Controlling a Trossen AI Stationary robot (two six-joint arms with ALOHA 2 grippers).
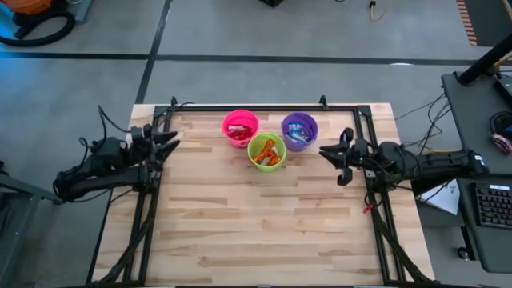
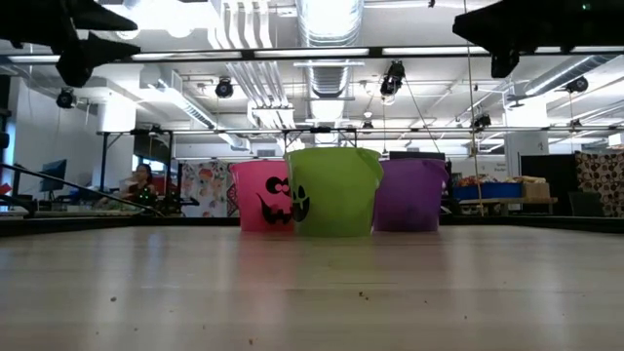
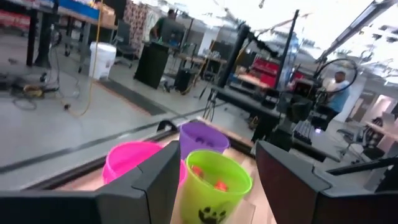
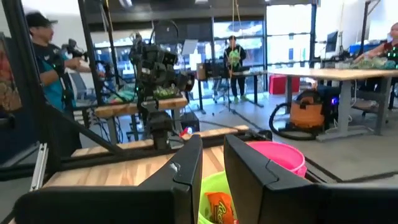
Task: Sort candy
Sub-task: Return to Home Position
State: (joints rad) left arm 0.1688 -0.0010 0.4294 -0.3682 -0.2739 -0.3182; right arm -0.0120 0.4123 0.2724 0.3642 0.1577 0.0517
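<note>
Three cups stand close together on the far middle of the wooden table (image 1: 264,232). The pink cup (image 1: 240,128) holds red candy (image 1: 238,134). The green cup (image 1: 266,150) holds orange candy (image 1: 270,154), and the purple cup (image 1: 299,130) holds blue-and-white candy (image 1: 298,133). My left gripper (image 1: 172,142) hovers at the table's left edge, half open and pointing level toward the cups, with nothing between its fingers (image 3: 155,186). My right gripper (image 1: 326,152) hovers at the right edge, pointing at the cups. A narrow, bare gap shows between its fingers (image 4: 186,180).
A black metal frame (image 1: 264,108) runs along the table's far, left and right edges. Bare wood stretches from the cups to the near edge (image 2: 312,292). Beyond the table are work benches and people (image 4: 43,56) in the room.
</note>
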